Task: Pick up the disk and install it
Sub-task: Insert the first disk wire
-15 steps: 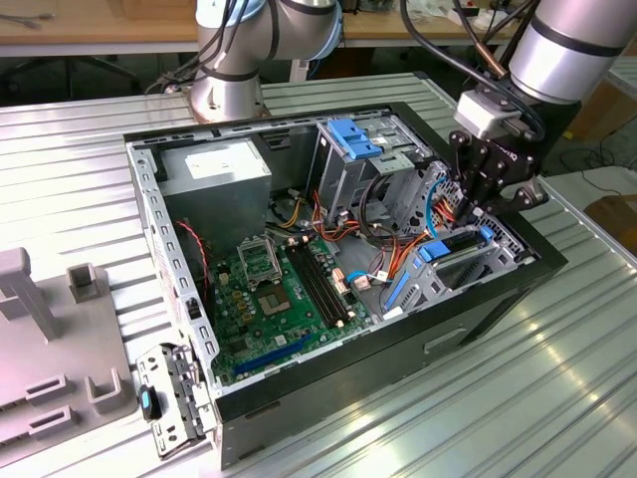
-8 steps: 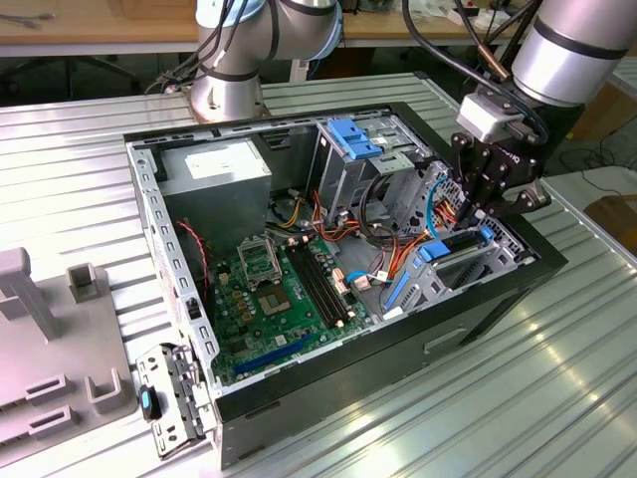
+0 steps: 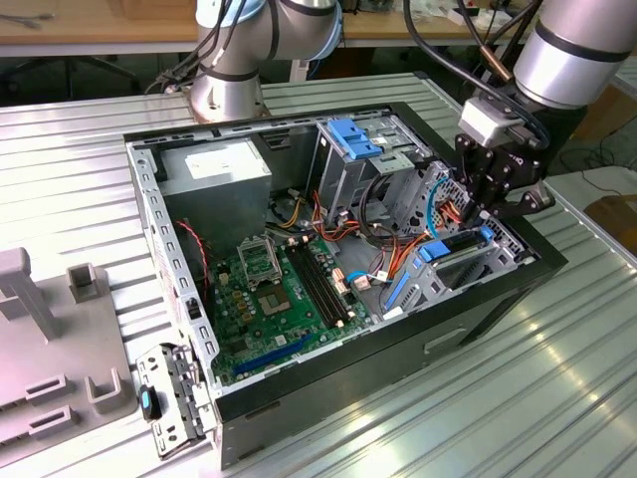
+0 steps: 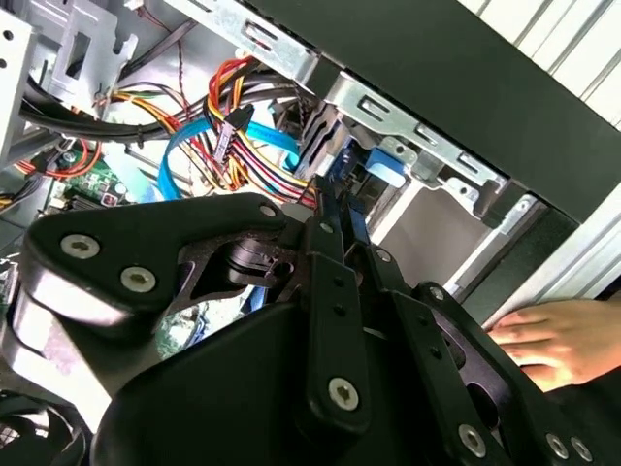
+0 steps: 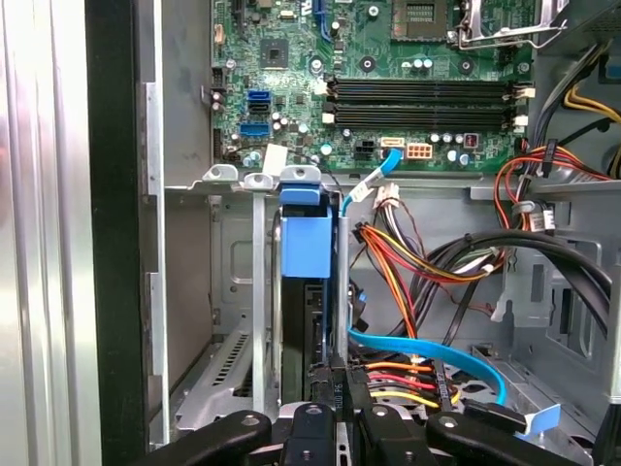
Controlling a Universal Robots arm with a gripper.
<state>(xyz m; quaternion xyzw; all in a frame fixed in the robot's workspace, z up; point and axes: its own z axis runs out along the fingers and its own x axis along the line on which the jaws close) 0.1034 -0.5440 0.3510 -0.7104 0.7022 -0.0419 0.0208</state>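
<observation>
End effector (image 3: 490,211) fingers are seen pressed together on the upper edge of the disk (image 3: 450,261), which stands on edge in the drive bay at the exterior view's right end of the open computer case (image 3: 169,234). In the first wrist view the disk (image 5: 309,291) is seen edge-on, with its blue carrier tab between two upright metal walls of the drive cage (image 5: 218,291), so most of its length is judged to be already inside the slot. The pick-up is therefore taken as done, and the installing as well advanced; whether the disk is fully seated cannot be told, since its lower end is hidden.

Going across the exterior view from its left, the grey power supply (image 3: 214,171) and the motherboard (image 3: 274,289) are passed before the drive bay is reached. Above the bay the arm (image 3: 577,45) is held steeply downward, the wrist nearly upright over the disk. In the second wrist view a person's hand (image 4: 558,340) is seen resting on the desk (image 4: 572,262), just beside the case's outer wall.
</observation>
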